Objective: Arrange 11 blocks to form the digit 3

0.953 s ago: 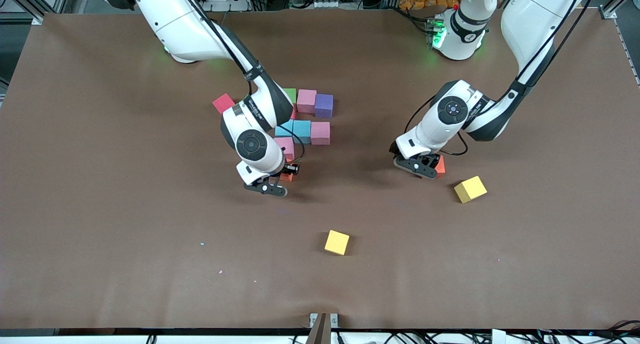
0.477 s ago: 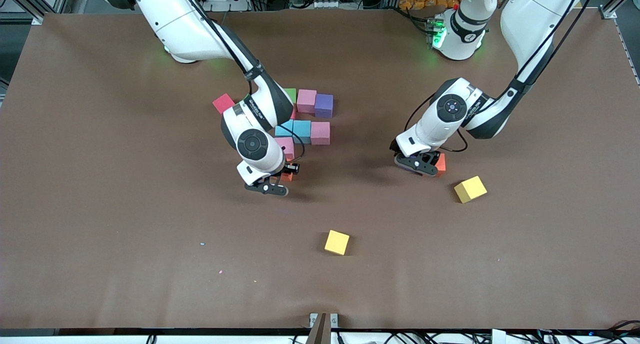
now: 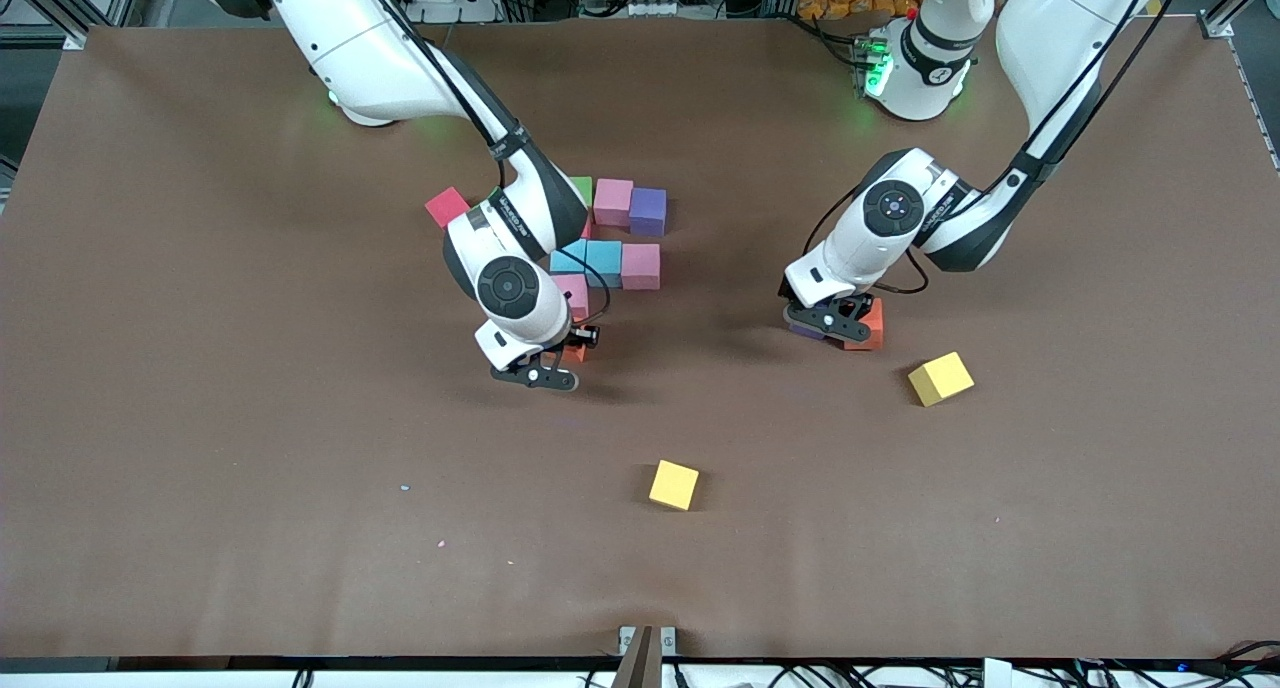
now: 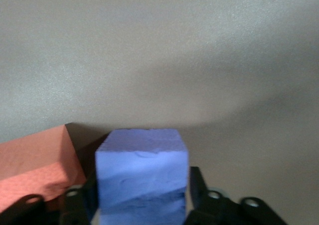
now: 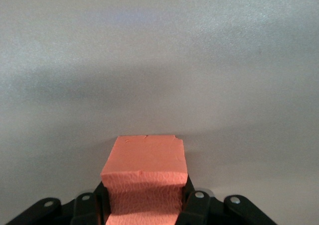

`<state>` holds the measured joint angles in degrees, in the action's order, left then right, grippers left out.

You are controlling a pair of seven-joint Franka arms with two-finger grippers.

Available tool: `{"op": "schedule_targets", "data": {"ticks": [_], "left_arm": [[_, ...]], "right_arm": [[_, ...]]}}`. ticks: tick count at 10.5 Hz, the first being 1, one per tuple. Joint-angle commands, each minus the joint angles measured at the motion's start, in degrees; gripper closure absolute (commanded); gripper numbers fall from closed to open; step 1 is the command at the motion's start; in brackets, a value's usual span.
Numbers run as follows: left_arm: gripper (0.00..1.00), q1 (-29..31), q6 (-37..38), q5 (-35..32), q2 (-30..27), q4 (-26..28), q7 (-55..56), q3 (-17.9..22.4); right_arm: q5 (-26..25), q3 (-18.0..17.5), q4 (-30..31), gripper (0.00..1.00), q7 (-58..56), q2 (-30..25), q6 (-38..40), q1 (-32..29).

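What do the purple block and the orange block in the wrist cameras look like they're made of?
Purple block: likely soft foam, matte; its face shows creases and no shine. Orange block: probably the same foam, matte, with a grainy, pebbled face and a nicked top edge.

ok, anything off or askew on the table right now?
The red block and both yellow ones: the red one sits turned at an angle, apart from the squared-up group, toward the right arm's end. Two yellow blocks lie loose, nearer the camera. Nothing spilled or damaged.
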<state>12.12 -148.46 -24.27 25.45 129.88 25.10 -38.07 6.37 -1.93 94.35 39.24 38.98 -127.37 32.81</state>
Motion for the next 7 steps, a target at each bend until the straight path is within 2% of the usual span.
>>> {"op": "schedule_targets", "data": {"ticks": [1, 3, 5, 7], "left_arm": [[0.77, 0.4, 2.1, -1.2, -1.2, 1.7, 2.5, -0.4], [0.92, 0.4, 4.7, -1.2, -1.3, 0.8, 5.2, -0.6], [0.92, -0.6, 5.1, -1.1, -0.2, -3.1, 17.9, -2.5], [0.94, -3.5, 5.5, 0.2, 1.5, -7.4, 27.0, -2.6]], "right_arm": [[-1.9, 0.5, 2.2, 0.88, -0.8, -0.3, -0.2, 0.2], [-2.2, 0.5, 2.6, 0.88, -0.8, -0.3, -0.2, 0.2], [-2.9, 0.5, 2.8, 0.88, -1.0, -0.3, -0.2, 0.2], [-2.9, 0.5, 2.9, 0.88, -0.9, -0.3, -0.2, 0.2]]}}
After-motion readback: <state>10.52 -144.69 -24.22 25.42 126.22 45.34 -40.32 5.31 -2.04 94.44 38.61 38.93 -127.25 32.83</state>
